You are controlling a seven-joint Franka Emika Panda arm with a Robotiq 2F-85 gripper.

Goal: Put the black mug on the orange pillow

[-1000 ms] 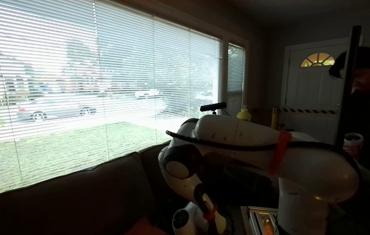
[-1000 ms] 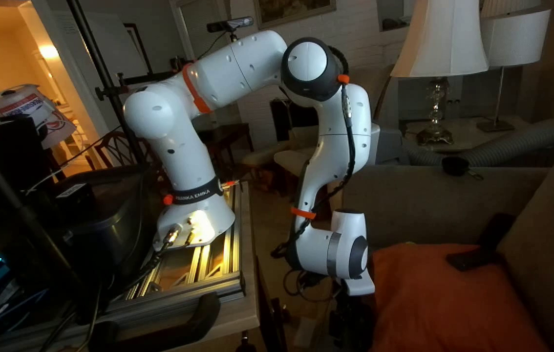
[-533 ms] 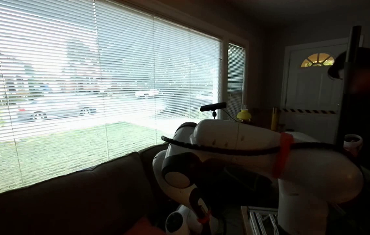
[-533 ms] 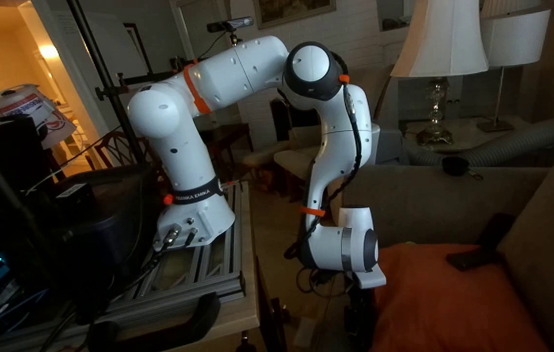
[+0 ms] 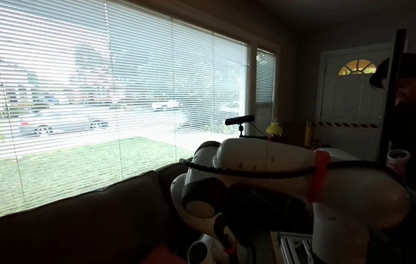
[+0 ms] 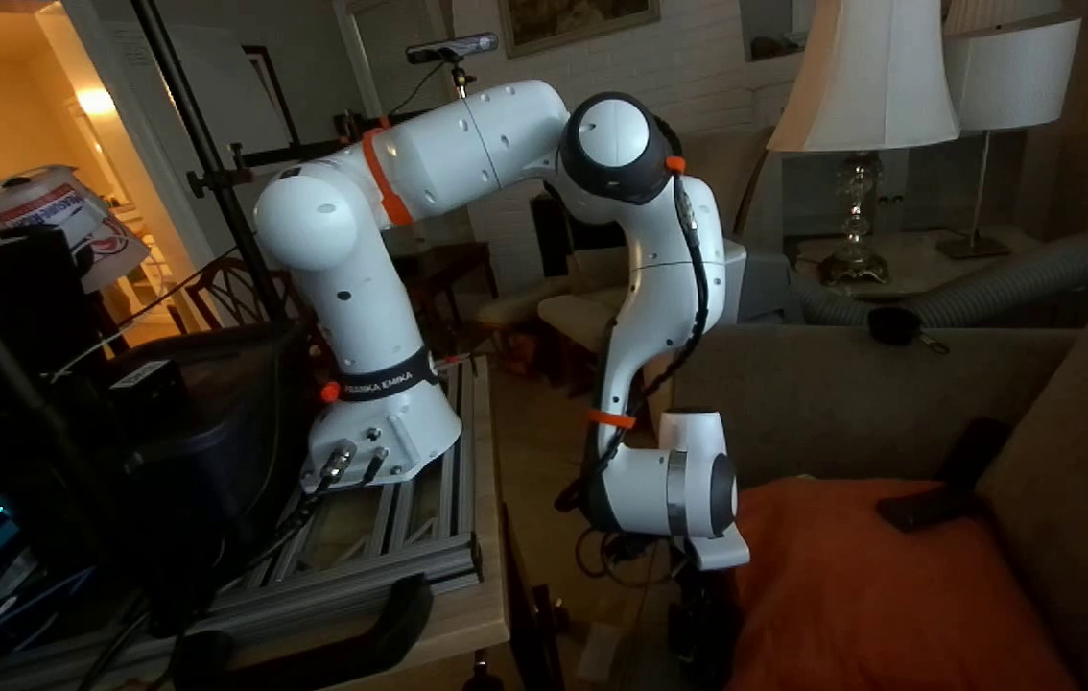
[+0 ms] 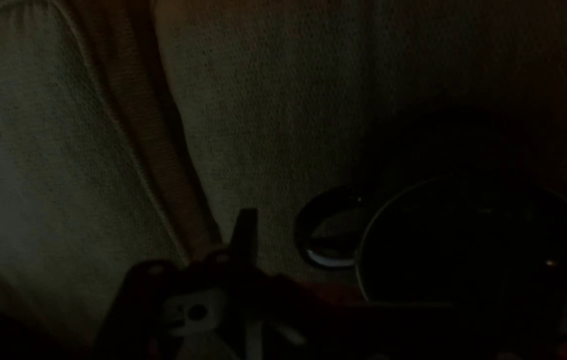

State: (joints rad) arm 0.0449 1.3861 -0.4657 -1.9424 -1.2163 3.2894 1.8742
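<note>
Your end effector [image 7: 386, 215] gaped; you likely needed it centred over the mug [image 7: 463, 242], handle [image 7: 323, 261] clear, before squeezing.

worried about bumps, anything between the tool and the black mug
Nothing visible: only sofa fabric shows between one finger of the tool and the black mug; the other finger is lost in darkness.

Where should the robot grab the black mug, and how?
Probably by the handle, coming down from above. In the wrist view it's a thin loop sticking out left from the mug, with couch showing through the gap. The mug's open top faces this view, so reaching down should work.
</note>
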